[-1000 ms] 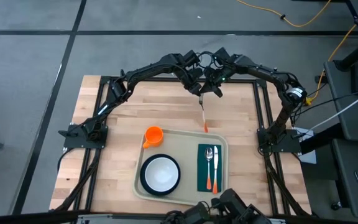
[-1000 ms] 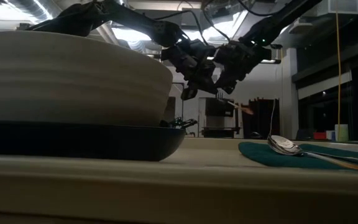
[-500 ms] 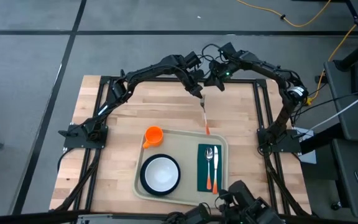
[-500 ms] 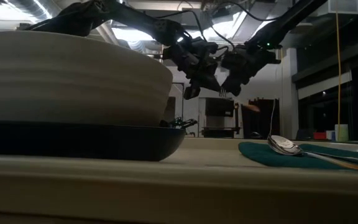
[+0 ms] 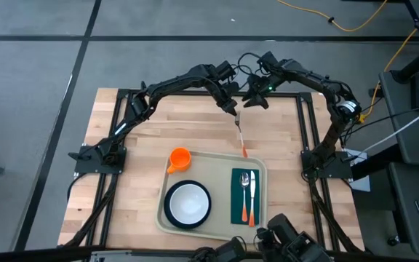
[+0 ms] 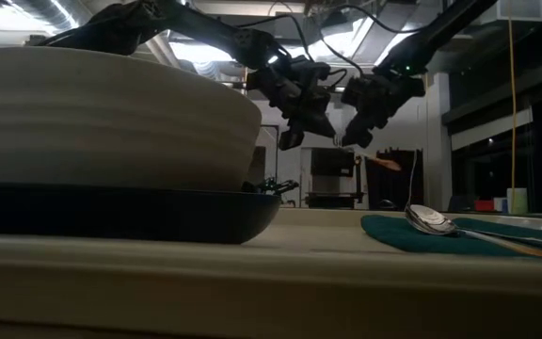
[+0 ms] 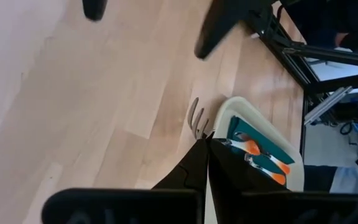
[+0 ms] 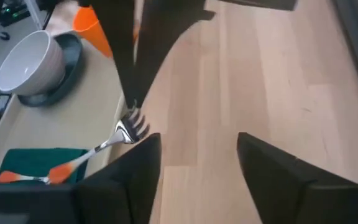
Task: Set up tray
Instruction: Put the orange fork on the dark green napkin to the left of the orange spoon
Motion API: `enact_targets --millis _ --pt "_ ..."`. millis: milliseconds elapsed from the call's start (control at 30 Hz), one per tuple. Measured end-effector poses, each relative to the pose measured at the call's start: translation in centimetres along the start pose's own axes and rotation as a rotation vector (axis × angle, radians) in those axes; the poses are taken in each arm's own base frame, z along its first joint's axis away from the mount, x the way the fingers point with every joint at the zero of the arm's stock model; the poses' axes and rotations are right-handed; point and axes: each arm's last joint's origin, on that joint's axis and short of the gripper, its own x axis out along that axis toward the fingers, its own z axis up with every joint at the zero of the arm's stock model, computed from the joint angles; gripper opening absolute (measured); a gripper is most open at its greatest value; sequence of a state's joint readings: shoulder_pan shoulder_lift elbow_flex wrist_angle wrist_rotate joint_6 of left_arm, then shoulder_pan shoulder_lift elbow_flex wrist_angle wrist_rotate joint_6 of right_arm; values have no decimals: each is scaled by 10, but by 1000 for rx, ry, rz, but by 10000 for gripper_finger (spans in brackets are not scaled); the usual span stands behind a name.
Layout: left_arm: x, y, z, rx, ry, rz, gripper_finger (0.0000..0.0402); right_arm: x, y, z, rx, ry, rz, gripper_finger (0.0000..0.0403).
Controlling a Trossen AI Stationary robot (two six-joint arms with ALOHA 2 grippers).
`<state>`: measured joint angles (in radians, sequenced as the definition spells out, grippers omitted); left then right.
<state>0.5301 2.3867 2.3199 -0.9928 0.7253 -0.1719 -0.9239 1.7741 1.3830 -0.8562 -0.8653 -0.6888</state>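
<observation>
right gripper (image 5: 257, 100) jaws now wide, off the fork (image 5: 240, 137); left gripper (image 5: 231, 109) pinching it above bare table

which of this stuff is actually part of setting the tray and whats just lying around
Part of the job:
- tray
- fork, held above the table by the left gripper; right gripper open beside it
- napkin with spoon
- bowl on plate
- orange cup

Just lying about:
- yellow cable on the floor
</observation>
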Motion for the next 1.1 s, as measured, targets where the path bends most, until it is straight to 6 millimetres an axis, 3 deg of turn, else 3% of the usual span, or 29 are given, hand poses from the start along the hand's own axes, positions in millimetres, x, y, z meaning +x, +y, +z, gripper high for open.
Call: enact_targets --millis 133,367,767,1100 --pt "0 0 0 1 1 -3 2 4 4 2 -28 10 16 240" --pt "-1 0 0 0 1 -5 2 15 16 2 -92 62 70 244" --pt "-1 0 0 0 1 -5 2 29 27 10 -147 70 100 213" --pt "4 -4 -1 7 8 -11 2 31 28 11 -155 73 104 209"
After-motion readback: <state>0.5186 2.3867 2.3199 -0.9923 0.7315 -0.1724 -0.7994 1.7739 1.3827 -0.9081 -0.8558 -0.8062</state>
